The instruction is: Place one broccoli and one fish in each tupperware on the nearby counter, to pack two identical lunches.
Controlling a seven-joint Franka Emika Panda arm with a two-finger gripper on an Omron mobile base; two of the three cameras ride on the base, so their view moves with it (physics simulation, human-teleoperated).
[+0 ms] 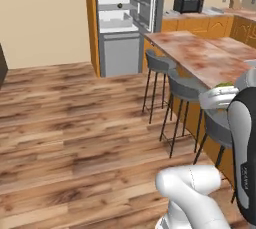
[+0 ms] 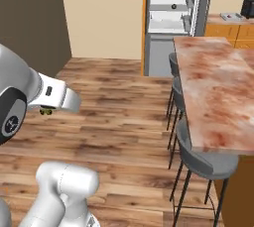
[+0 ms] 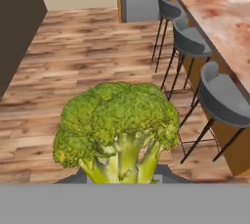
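Broccoli [image 3: 116, 131] clamped in my end effector [image 3: 121, 176], carried above floor; tabletop [image 3: 215, 8] ahead, tupperware seen on the far counter; packing barely begun.

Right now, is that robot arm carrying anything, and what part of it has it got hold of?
Yes: a broccoli. The hand grips it by the pale stalks at its base, with the green crown pointing away from the hand.

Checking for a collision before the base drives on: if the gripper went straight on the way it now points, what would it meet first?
Probably the wooden floor. The gripper, shut on the broccoli, looks down over open floor, with the grey stools off to one side. Depth is unclear.
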